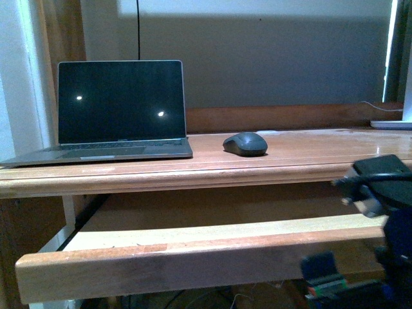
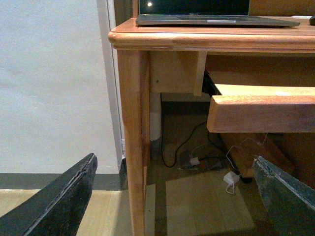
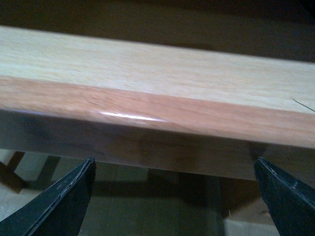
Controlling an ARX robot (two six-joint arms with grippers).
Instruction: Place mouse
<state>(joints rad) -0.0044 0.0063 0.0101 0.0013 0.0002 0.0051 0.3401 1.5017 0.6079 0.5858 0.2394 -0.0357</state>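
One mouse [image 1: 245,143] on desk [image 1: 302,154], beside laptop [image 1: 121,106]

One mouse [image 1: 245,143], one laptop [image 1: 120,109]

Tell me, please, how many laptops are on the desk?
1. The open laptop stands at the desk's left end, left of the mouse; a pale edge at far right can't be identified.

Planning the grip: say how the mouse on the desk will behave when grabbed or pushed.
The mouse looks rigid and probably light. Its smooth rounded dome may slip from pinching fingers, so gripping low on its sides seems safer. Lying flat on the desk, it would likely slide rather than roll or tip.
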